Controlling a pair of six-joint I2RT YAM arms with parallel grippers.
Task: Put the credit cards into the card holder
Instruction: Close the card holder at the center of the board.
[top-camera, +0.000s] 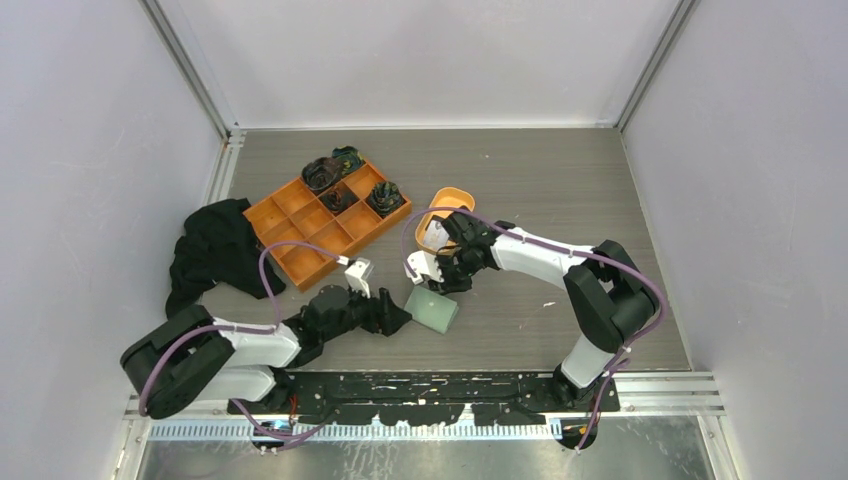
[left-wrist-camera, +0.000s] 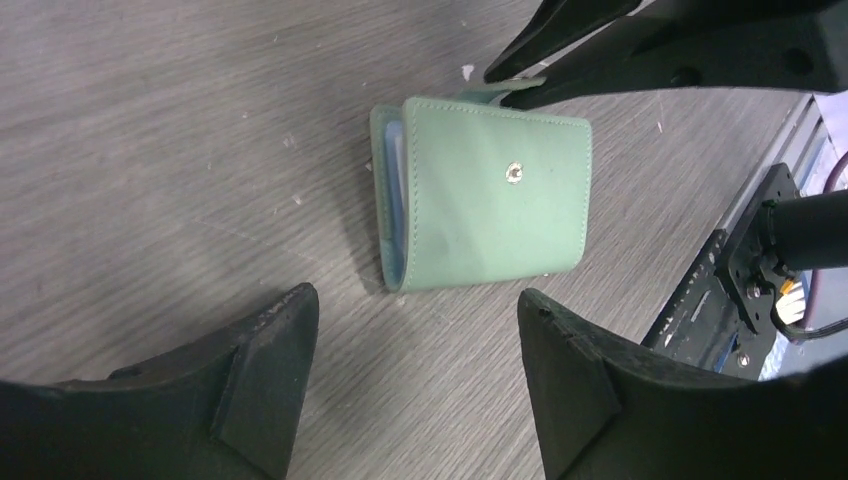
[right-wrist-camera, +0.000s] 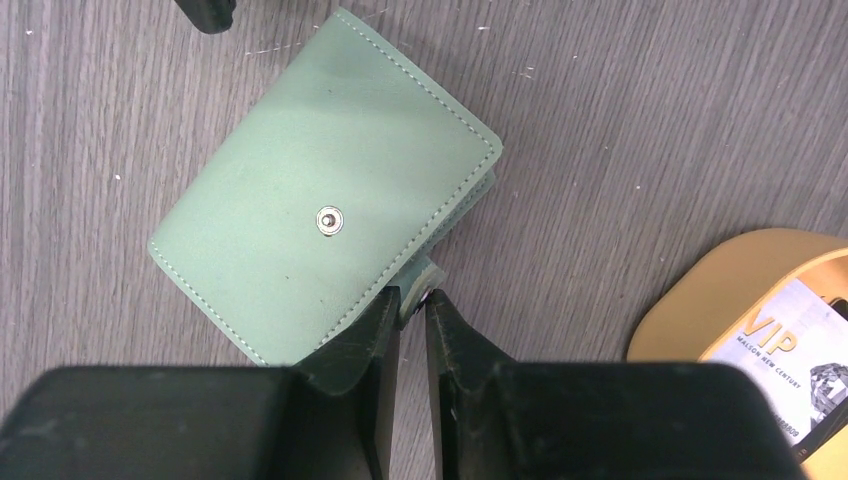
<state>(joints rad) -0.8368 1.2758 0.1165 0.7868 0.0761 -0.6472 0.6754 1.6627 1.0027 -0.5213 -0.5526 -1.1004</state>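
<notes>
Sage-green square folded wallet (right-wrist-camera: 320, 230) flat on grey wood-grain table (right-wrist-camera: 650, 120). Right fingers (right-wrist-camera: 372, 335) clamped on its small closing tab (right-wrist-camera: 420, 281). Left fingers (left-wrist-camera: 268, 350) spread wide, just beside it.

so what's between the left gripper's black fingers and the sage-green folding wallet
Only bare grey wood-grain tabletop, as the left wrist view shows. The open left gripper sits just short of the sage-green folding wallet, not touching it.

- card holder (right-wrist-camera: 320, 230): sage green, pale stitching, silver snap, bluish pockets (left-wrist-camera: 393, 175)
- table (top-camera: 560, 190): grey wood-grain
- dish (right-wrist-camera: 720, 290), compartment tray (top-camera: 300, 225): orange
- card (right-wrist-camera: 790, 350): white, gold-brown "VIP" lettering
- cloth (top-camera: 210, 245): black
</notes>
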